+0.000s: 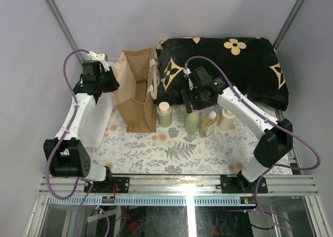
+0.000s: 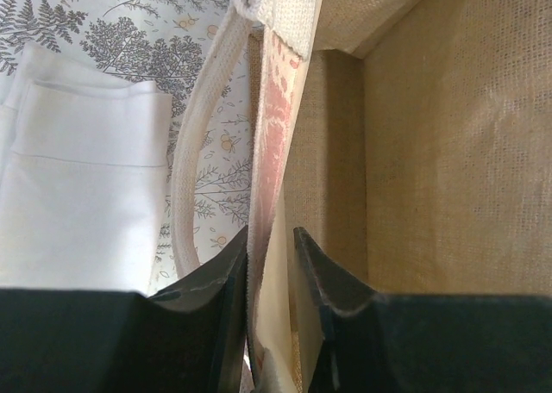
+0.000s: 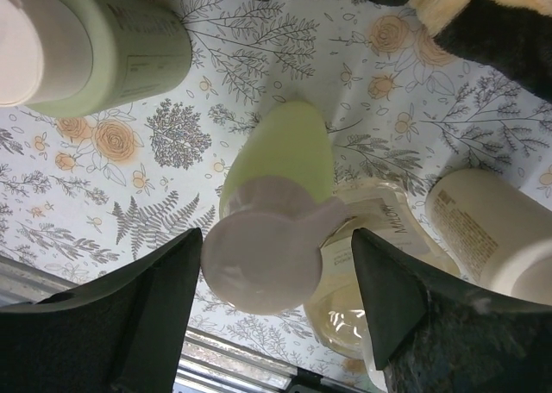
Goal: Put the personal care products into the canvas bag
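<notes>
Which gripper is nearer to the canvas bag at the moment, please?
Left. The left gripper pinches the bag wall at the rim; the right gripper is off to its right, open around a green bottle.

Black cushion (image 1: 229, 65): beige flower and diamond marks; lies along far edge of table, right half.
White folded cloth (image 1: 99, 120): flat at left side of table; stacked layers and hemmed edges show in left wrist view (image 2: 78, 195).
Tablecloth (image 1: 171, 148): pale, printed with ferns, sprigs and orange roses; covers table top.
Aluminium rail (image 1: 177, 184): slotted; runs along near edge.
Walls (image 1: 156, 13): plain pale grey.
</notes>
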`<state>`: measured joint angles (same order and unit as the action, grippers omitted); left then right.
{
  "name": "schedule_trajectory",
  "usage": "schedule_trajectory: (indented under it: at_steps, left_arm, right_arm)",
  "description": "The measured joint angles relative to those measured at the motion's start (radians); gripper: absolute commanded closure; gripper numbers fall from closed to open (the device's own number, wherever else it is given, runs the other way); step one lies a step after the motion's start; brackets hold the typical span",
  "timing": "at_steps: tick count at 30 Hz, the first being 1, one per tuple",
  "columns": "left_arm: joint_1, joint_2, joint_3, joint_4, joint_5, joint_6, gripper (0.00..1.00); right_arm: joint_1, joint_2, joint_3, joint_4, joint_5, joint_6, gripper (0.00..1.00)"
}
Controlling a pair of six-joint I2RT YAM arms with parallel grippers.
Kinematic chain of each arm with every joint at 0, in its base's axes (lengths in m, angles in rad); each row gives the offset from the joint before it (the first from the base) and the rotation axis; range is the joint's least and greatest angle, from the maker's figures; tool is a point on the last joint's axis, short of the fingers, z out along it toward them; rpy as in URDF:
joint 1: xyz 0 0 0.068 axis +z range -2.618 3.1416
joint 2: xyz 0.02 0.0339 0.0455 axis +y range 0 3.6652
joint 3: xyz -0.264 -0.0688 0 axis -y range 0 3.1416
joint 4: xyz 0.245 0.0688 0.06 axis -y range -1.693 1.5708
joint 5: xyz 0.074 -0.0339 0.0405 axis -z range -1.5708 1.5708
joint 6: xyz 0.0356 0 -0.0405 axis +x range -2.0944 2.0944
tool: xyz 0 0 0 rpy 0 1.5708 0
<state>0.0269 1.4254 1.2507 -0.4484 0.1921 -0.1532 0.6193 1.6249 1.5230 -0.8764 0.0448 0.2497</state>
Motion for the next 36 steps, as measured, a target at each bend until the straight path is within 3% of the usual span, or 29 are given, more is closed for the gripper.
schedule_trajectory:
  at_steps: [6,10,19,28,36]
  left_arm:
    - [0.0,0.001,0.0,0.0,0.007,0.0,0.79]
    - [0.0,0.001,0.002,-0.001,0.011,0.0,0.8]
    - [0.0,0.003,0.011,0.006,0.042,-0.014,1.0]
    - [0.0,0.009,0.011,0.015,0.075,-0.034,1.0]
    - [0.0,-0.014,-0.014,0.03,0.082,-0.034,1.0]
  right_arm:
    - [0.01,0.025,-0.012,0.032,-0.001,0.008,0.39]
    - [0.011,0.033,-0.013,0.049,0.001,0.01,0.62]
    - [0.014,0.075,0.046,0.004,0.022,0.0,0.94]
    - [0.015,0.174,0.318,-0.159,0.074,-0.016,1.0]
    - [0.015,0.291,0.828,-0.337,0.112,-0.038,1.0]
